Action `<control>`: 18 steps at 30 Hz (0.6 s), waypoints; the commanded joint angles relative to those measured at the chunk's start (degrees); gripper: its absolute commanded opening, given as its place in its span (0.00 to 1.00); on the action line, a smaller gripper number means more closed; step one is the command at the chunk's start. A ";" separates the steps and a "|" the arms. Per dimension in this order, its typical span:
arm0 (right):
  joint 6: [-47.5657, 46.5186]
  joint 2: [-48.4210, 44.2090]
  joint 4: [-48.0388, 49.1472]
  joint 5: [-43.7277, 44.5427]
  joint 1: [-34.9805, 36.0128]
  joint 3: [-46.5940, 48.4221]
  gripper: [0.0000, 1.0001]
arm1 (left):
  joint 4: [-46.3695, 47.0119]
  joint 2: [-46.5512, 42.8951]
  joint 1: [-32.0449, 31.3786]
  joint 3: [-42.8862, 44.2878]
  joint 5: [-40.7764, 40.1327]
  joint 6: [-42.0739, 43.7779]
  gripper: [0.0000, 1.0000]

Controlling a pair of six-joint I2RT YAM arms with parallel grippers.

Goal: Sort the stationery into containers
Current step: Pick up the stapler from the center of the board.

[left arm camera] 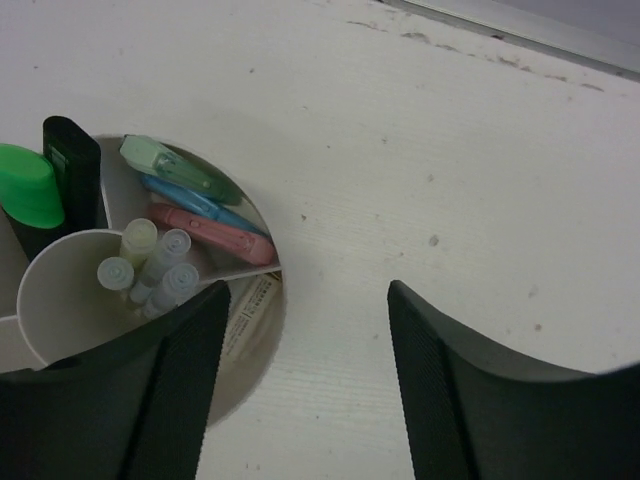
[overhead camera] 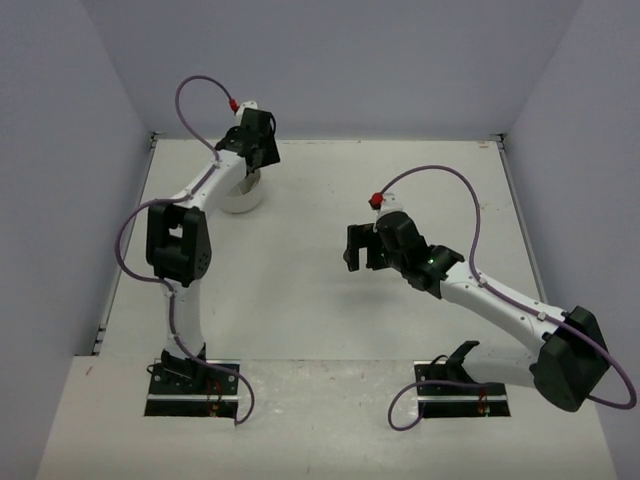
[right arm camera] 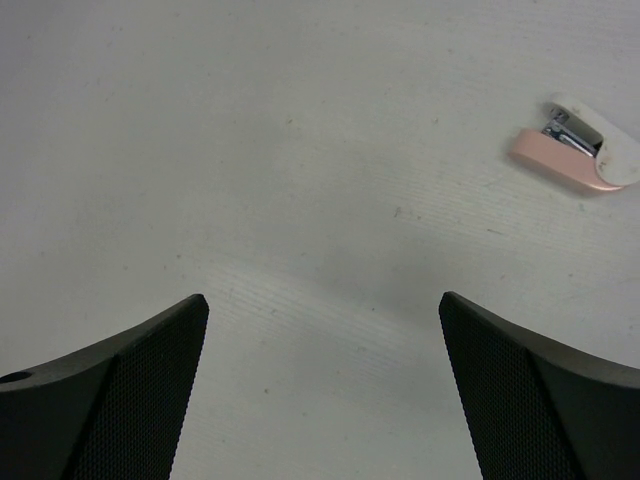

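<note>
Left pincer (left arm camera: 305,295) hangs open and empty over the rim of the white tub (left arm camera: 262,345), a releasing pose, we judge. Highlighters (left arm camera: 200,205) lie in one compartment, pens (left arm camera: 150,265) upright in the centre cup. Right pincer (right arm camera: 322,300), spread wide, faces a pink stapler (right arm camera: 580,150) loose on the surface (right arm camera: 300,150), likely next.

No legible text anywhere — the printed label (left arm camera: 252,303) inside the tub (left arm camera: 250,368) is too blurred.

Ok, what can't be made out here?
Top view: white tub contents, hidden by the left arm.
Left wrist view: tub's near side, behind a jaw of the left gripper and cut by the frame edge; printed label too small to read.
Top view: pink stapler unseen, likely under the right gripper.
</note>
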 commanded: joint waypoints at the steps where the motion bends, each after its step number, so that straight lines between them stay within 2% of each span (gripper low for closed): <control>1: 1.65 4.19 -3.59 -1.37 -7.44 6.40 0.99 | 3.95 -11.82 -1.14 -2.51 7.72 0.02 0.73; 2: 1.62 6.04 -5.37 -2.02 -9.24 8.08 0.99 | 4.50 -13.59 -1.86 -3.99 9.45 0.36 0.82; 4: 0.92 12.80 -12.12 -1.75 -13.42 14.21 0.99 | 6.47 -20.13 -2.98 -9.37 13.92 1.11 0.91; 5: 0.00 15.09 -14.16 -1.60 -14.61 16.19 0.99 | 7.56 -22.67 -3.86 -11.84 14.95 1.73 0.93; 6: -1.79 17.25 -17.05 -1.50 -15.60 17.85 0.99 | 9.45 -25.42 -5.47 -14.72 16.03 2.62 1.00; 10: -8.80 26.75 -22.19 -2.80 -20.17 25.10 0.99 | 14.88 -43.38 -9.78 -32.47 19.87 3.22 1.00; 12: -12.60 28.93 -22.63 -3.23 -20.85 26.61 0.99 | 15.64 -46.96 -11.16 -36.13 21.76 3.10 1.00; 18: -28.40 37.32 -24.28 -3.18 -23.00 32.63 0.98 | 15.14 -65.92 -12.19 -53.24 28.36 3.74 1.00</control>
